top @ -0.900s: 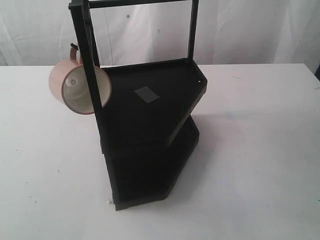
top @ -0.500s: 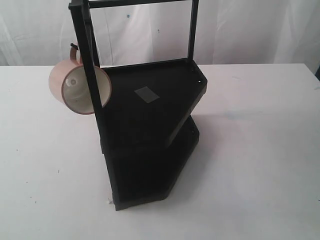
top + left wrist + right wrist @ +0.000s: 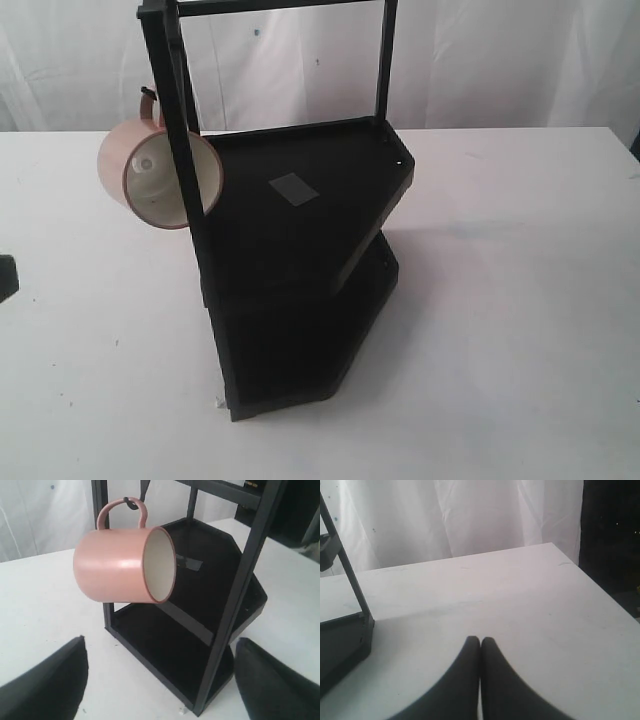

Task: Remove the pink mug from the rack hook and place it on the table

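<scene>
The pink mug (image 3: pixel 160 175) hangs by its loop handle from the rack hook (image 3: pixel 147 93) on the left post of the tall black rack (image 3: pixel 300 250), its cream mouth facing the camera. In the left wrist view the pink mug (image 3: pixel 122 565) lies on its side in the air under the rack hook (image 3: pixel 131 502). My left gripper (image 3: pixel 162 677) is open and empty, short of the mug, with the rack's base between its wide-spread fingers. Only a dark bit of it (image 3: pixel 6 277) shows at the exterior view's left edge. My right gripper (image 3: pixel 480 641) is shut and empty above the table (image 3: pixel 485 595).
The rack stands mid-table (image 3: pixel 520 300) with two dark shelves and a grey patch (image 3: pixel 293 188) on the upper one. A white curtain (image 3: pixel 480 60) hangs behind the table. The table's edge and a dark area (image 3: pixel 612 535) lie beyond my right gripper.
A dark part of my left gripper has come into the exterior view at its left edge. The mug and rack have not moved.
</scene>
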`<state>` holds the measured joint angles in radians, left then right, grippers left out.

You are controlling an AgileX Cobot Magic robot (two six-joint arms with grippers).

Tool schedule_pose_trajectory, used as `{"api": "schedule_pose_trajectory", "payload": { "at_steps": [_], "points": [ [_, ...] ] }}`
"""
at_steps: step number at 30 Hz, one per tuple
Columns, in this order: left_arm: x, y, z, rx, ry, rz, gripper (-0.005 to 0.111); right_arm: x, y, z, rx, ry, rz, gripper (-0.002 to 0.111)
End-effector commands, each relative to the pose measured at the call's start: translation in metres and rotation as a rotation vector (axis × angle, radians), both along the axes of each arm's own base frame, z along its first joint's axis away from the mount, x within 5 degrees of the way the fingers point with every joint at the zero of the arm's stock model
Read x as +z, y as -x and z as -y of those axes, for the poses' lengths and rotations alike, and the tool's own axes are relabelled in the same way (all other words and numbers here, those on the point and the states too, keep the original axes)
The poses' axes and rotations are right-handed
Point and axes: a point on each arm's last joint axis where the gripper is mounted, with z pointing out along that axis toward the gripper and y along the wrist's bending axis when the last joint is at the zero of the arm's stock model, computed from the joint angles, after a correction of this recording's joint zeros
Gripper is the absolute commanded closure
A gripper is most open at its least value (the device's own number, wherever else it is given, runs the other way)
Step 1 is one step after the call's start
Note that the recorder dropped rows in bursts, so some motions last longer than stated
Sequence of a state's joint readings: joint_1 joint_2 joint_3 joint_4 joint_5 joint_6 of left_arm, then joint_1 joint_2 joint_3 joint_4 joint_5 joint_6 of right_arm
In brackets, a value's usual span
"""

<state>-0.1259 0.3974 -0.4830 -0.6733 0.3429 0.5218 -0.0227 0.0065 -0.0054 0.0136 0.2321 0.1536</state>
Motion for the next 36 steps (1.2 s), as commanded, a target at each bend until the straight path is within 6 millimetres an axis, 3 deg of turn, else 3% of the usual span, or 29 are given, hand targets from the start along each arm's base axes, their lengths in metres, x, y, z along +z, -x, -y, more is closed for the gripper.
{"api": "schedule_pose_trajectory", "payload": {
  "at_steps": [1, 6, 15, 24, 27, 31, 36],
  "points": [
    [0.018, -0.007, 0.002, -0.041, -0.100, -0.030, 0.026, 0.000, 0.000, 0.000, -0.007, 0.006, 0.012, 0.108],
    [0.027, -0.008, 0.003, -0.054, -0.114, -0.017, 0.026, 0.000, 0.000, 0.000, -0.007, 0.006, 0.012, 0.108],
    [0.015, 0.003, 0.010, -0.203, -0.190, -0.135, 0.026, 0.000, 0.000, 0.000, -0.011, -0.021, 0.013, 0.108],
    [0.026, 0.014, 0.024, -0.369, -0.091, -0.115, 0.026, 0.000, 0.000, 0.000, -0.010, -0.023, 0.013, 0.108],
    [0.030, 0.012, 0.014, -0.233, -0.102, -0.160, 0.026, 0.000, 0.000, 0.000, -0.010, -0.023, 0.013, 0.108],
    [0.028, 0.010, -0.010, 0.084, -0.051, -0.207, 0.026, 0.000, 0.000, 0.000, -0.010, -0.023, 0.013, 0.108],
    [0.036, 0.014, -0.012, 0.097, 0.000, -0.122, 0.026, 0.000, 0.000, 0.000, -0.010, -0.023, 0.013, 0.108]
  ]
}}
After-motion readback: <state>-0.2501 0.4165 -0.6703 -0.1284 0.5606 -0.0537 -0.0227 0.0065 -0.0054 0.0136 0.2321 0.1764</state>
